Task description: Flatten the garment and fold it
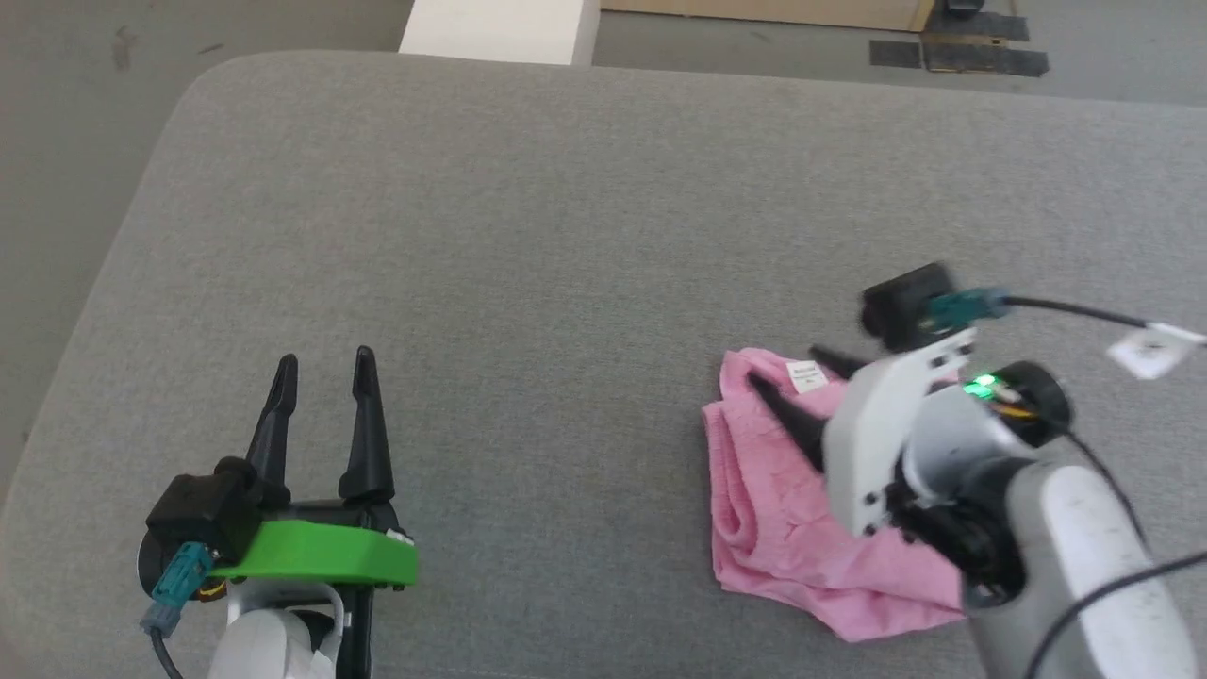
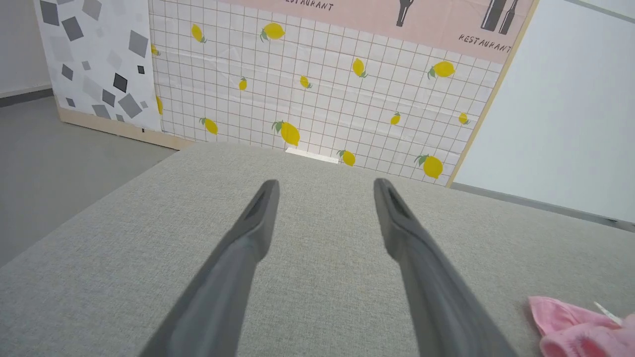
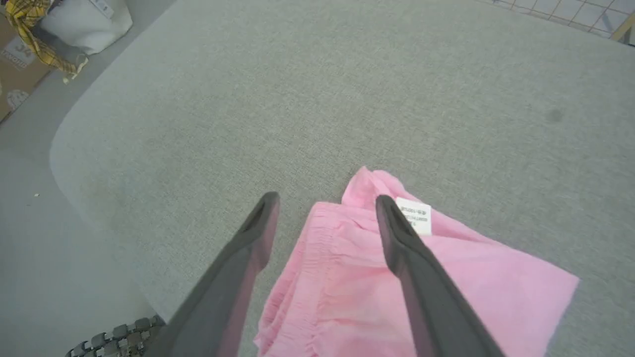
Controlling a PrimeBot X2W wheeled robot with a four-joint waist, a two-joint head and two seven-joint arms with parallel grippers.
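Fingers [image 3: 421,277] of my right hand [image 1: 784,366] stand spread over the pink garment [image 1: 773,538], which lies folded on the grey table [image 1: 566,236] to my right, one finger beside its white label [image 1: 806,376]. My left hand [image 1: 326,356], also spread, hovers over the table well apart from it.

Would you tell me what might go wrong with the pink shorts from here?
The right gripper, open, hangs over folded layers of the garment near the label; closing there might pinch several layers and lift a bundle. The left gripper is open and apart from it; a one-armed pull might just drag it.
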